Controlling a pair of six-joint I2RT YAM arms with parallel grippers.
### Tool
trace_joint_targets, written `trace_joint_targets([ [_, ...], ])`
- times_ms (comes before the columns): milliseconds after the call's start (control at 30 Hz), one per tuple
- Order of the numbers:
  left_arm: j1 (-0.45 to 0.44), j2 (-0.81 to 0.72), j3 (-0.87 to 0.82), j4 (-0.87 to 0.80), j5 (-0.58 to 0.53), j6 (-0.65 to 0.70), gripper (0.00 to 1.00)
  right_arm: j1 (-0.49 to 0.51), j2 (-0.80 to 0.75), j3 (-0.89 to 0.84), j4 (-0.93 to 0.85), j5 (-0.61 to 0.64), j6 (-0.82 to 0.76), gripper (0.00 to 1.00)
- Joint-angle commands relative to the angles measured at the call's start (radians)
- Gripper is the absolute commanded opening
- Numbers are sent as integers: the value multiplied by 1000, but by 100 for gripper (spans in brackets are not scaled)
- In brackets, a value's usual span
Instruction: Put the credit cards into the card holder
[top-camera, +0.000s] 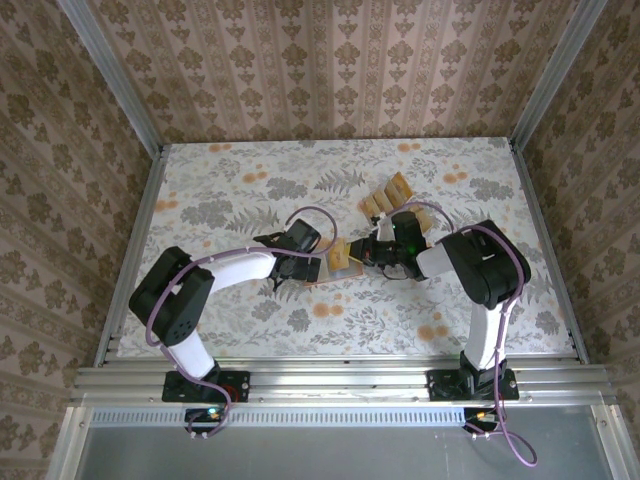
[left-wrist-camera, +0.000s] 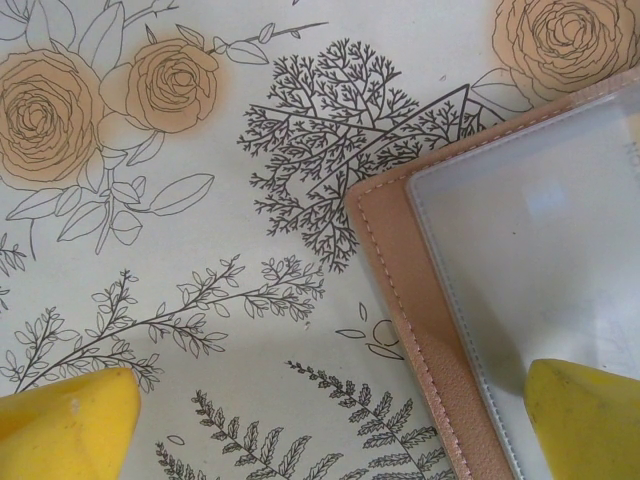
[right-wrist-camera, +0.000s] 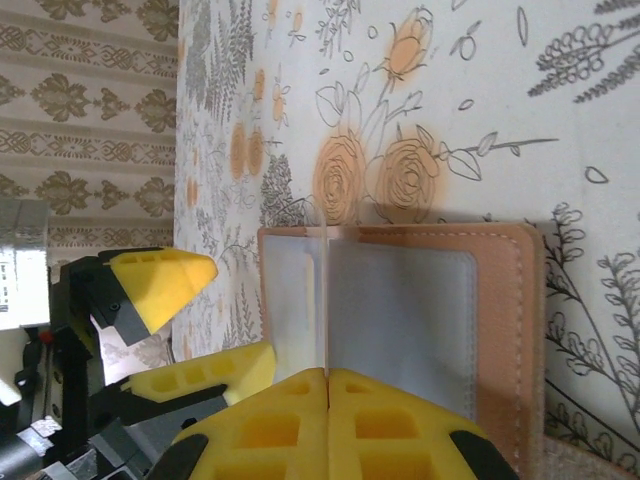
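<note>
Centrally, the card holder (top-camera: 322, 276) is lying open and flat on the floral tablecloth (top-camera: 220, 200), between the two grippers. In the left wrist view the card holder (left-wrist-camera: 400, 300) is showing its stitched salmon-pink border around a greyish, glossy inner face. In the right wrist view the card holder (right-wrist-camera: 500, 320) is presenting both inner panels side by side.

A held card (top-camera: 345, 256) is standing over the holder's fold. In the right wrist view the held card (right-wrist-camera: 327, 300) is appearing edge-on as a thin pale line, so whether its lower edge is touching the holder cannot be told.

The right gripper (right-wrist-camera: 328, 385) is clenching that card, its yellow fingers pressing together on it. From above, the right gripper (top-camera: 362, 252) is sitting with its fingers over the holder's middle.

The left gripper (left-wrist-camera: 330, 425) is hanging released, jaws wide apart. One fingertip (left-wrist-camera: 590, 420) is overlapping the inner face and the other is hovering over bare cloth. From above, the left gripper (top-camera: 305, 262) is sitting at the holder's left edge.

Farther back, the remaining credit cards (top-camera: 385, 197) are standing in a row.
</note>
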Motion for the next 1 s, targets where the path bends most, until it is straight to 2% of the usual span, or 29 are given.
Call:
trace_joint_targets([
  [0, 1, 11, -14, -25, -19, -8, 100, 9, 19, 21, 36, -39, 10, 0],
  [500, 1, 13, -17, -24, -15, -11, 100, 9, -1, 13, 67, -26, 26, 0],
  [967, 2, 12, -15, -30, -16, -8, 100, 13, 49, 15, 86, -51, 34, 0],
])
